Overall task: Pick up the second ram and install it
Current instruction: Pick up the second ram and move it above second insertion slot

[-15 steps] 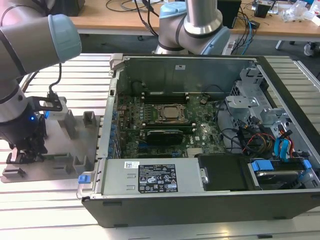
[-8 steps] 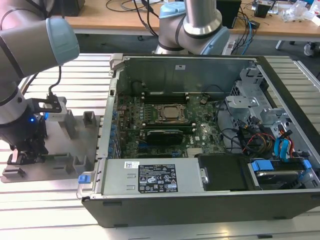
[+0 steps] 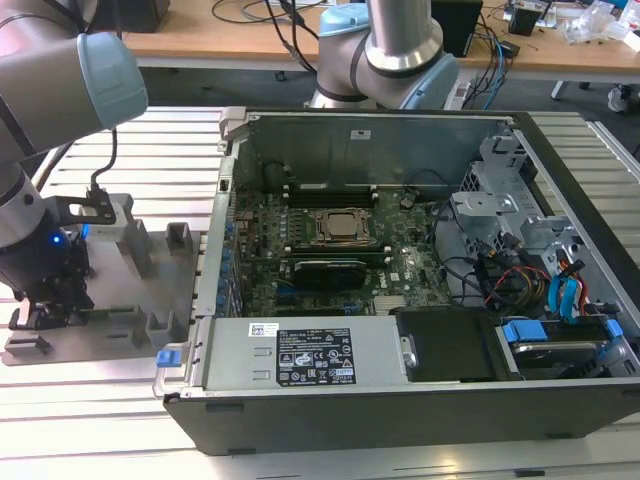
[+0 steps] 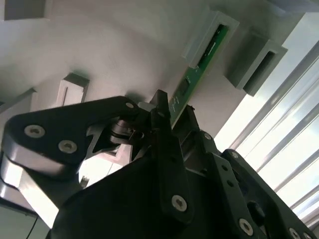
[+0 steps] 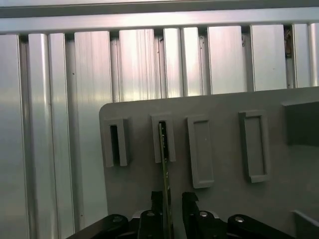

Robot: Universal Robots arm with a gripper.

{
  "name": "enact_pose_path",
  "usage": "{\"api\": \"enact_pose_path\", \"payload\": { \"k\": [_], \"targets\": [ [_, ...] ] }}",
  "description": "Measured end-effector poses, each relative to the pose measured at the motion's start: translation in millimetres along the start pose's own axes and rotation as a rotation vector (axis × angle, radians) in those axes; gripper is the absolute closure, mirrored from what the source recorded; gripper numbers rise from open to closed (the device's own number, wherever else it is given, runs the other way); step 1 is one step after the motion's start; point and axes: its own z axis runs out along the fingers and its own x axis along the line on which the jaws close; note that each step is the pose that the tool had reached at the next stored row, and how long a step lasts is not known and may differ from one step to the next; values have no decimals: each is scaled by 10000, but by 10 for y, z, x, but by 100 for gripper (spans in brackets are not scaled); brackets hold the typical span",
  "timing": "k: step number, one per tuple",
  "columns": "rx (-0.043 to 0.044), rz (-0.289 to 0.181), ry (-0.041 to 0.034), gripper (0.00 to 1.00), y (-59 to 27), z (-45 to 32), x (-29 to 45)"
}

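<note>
Slatted aluminium counter point(image 5: 60, 124) carrying a grey moulded holder plate point(image 5: 132, 184); the thin, green circuit-board second ram point(image 5: 165, 164) stands on edge in one of its slots, between the released jaws of the black gripper point(image 5: 172, 196), a gap showing on one side; open black computer case point(image 3: 400, 400) beside the plate

The grey tubular arm point(image 3: 35, 70) has pale blue joint caps point(image 3: 115, 70), a black cable point(image 3: 103, 160), a blue light point(image 3: 55, 240), and a matte black claw point(image 4: 174, 110) with silver screws point(image 4: 34, 131).
</note>
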Motion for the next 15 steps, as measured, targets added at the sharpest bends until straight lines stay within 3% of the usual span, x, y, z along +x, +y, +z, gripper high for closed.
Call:
{"api": "enact_pose_path", "payload": {
  "k": [2,4,5,15],
  "targets": [
    [-1,-1,1,70,1,-1,1],
    [-1,-1,1,85,1,-1,1],
    [-1,-1,0,86,1,-1,0],
    [-1,-1,1,86,4,-1,1]
  ]
}}
